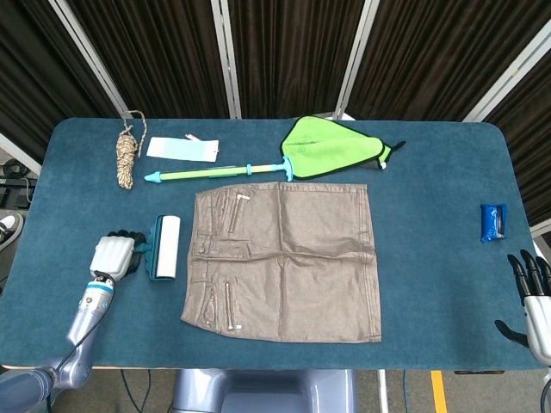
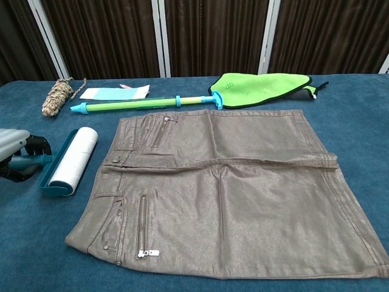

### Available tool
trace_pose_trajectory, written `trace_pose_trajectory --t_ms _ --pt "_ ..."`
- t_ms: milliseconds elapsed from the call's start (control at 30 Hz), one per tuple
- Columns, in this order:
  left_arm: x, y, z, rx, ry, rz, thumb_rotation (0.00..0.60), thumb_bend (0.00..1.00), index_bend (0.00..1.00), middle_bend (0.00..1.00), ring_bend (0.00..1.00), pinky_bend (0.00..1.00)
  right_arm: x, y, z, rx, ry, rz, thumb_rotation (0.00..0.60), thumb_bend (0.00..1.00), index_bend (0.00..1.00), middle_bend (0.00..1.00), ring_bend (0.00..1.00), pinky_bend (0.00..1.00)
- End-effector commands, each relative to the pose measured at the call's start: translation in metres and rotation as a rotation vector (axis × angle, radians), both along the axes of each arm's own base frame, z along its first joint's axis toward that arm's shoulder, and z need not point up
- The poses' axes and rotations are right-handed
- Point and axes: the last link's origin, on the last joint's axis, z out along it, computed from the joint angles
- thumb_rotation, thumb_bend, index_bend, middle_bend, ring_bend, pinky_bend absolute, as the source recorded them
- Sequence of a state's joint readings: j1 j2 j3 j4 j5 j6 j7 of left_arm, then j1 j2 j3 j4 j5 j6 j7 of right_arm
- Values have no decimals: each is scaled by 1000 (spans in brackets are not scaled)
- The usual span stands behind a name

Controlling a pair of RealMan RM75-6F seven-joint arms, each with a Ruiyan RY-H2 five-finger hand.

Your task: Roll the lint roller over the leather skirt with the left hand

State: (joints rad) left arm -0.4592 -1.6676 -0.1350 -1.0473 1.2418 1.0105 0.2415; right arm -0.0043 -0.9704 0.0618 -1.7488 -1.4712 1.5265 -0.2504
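— Where is the white-barrelled lint roller with the teal frame (image 1: 164, 248)?

— On the blue table cloth (image 1: 430, 215), just beside the waistband side of the flat grey-brown leather skirt (image 1: 288, 260), its barrel not on the leather. In the chest view the left hand (image 2: 17, 159) has its dark fingers (image 2: 36, 146) curled around the roller's teal handle (image 2: 27, 162).

— And the right hand (image 1: 532, 301)?

— At the near right table edge, well apart from the skirt, fingers spread and holding nothing.

— What else lies there?

— Beyond the skirt, a green and teal pole (image 1: 215, 171), a bright green cloth, a pale blue card (image 1: 182, 149), a coil of tan rope (image 1: 126, 158), and a small blue packet (image 1: 493, 221) far right.
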Motion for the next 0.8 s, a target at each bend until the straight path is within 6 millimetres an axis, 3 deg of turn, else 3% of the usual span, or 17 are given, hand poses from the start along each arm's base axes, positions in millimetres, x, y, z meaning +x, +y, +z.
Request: trace_pose_trajectory --t_ms 33,367,600,800 --pt "0 -1 1 -2 0 -7 600 727 615 481 341 433 0 0 0 1 -1 -1 600 0 0 0 0 0" --pt "12 -1 22 18 -17 -73 600 823 629 496 358 443 0 0 0 7 -9 -3 600 0 0 0 0 0" --pt "47 2 48 11 -18 -180 600 848 638 500 361 447 0 -1 1 8 -23 -9 600 0 0 0 0 0" --pt "91 9 51 -41 21 -275 600 867 642 505 368 449 -2 -3 3 10 -38 -20 600 0 0 0 0 0"
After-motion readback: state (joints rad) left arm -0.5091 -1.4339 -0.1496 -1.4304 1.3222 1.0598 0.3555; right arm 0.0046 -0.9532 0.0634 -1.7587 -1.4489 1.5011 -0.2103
